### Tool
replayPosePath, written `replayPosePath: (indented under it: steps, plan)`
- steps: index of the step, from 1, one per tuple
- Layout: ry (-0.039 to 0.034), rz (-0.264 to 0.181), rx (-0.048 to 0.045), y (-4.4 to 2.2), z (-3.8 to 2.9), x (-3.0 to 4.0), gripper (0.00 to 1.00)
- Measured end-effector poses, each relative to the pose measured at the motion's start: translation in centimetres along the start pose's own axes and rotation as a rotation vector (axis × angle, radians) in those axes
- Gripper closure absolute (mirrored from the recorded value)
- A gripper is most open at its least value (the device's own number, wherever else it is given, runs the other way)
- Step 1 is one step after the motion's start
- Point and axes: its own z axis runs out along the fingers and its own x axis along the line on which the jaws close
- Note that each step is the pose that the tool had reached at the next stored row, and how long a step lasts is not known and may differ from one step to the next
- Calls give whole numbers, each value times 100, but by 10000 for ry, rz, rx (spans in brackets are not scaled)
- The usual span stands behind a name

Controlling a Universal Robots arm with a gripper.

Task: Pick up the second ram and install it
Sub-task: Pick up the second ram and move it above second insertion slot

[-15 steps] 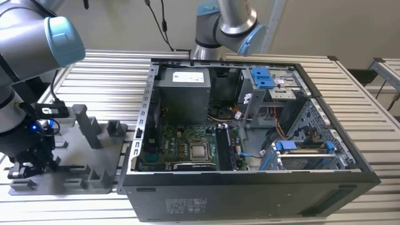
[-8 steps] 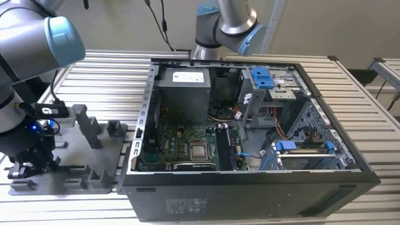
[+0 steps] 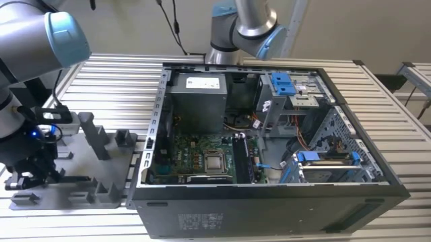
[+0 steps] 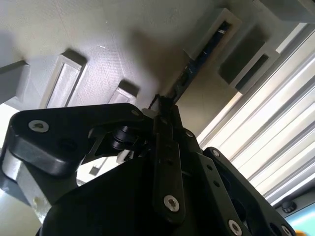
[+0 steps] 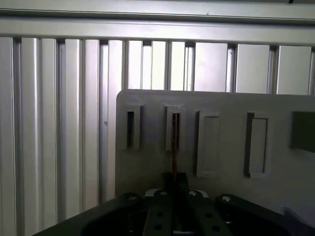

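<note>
The gripper (image 5: 175, 181) was clamped tight on the thin memory stick (image 5: 174, 147), whose far end sat in a slot of the grey tray (image 5: 147, 167) on the slatted table (image 5: 59, 123).

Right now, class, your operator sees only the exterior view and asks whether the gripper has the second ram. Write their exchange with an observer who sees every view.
Observer: Yes; in the first wrist view the gripper is shut on the second ram.
Operator: Is it out of the holder tray?
Observer: No; its far end sits in a slot of the holder tray.
Operator: Is it tilted in the grip?
Observer: In the second wrist view it runs straight from the gripper into the slot.
</note>
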Motion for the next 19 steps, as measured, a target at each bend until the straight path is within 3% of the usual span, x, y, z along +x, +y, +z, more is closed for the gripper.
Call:
replayPosePath:
  steps: [19]
  plan:
    - [4, 0, 0, 2, -301, -5, 86]
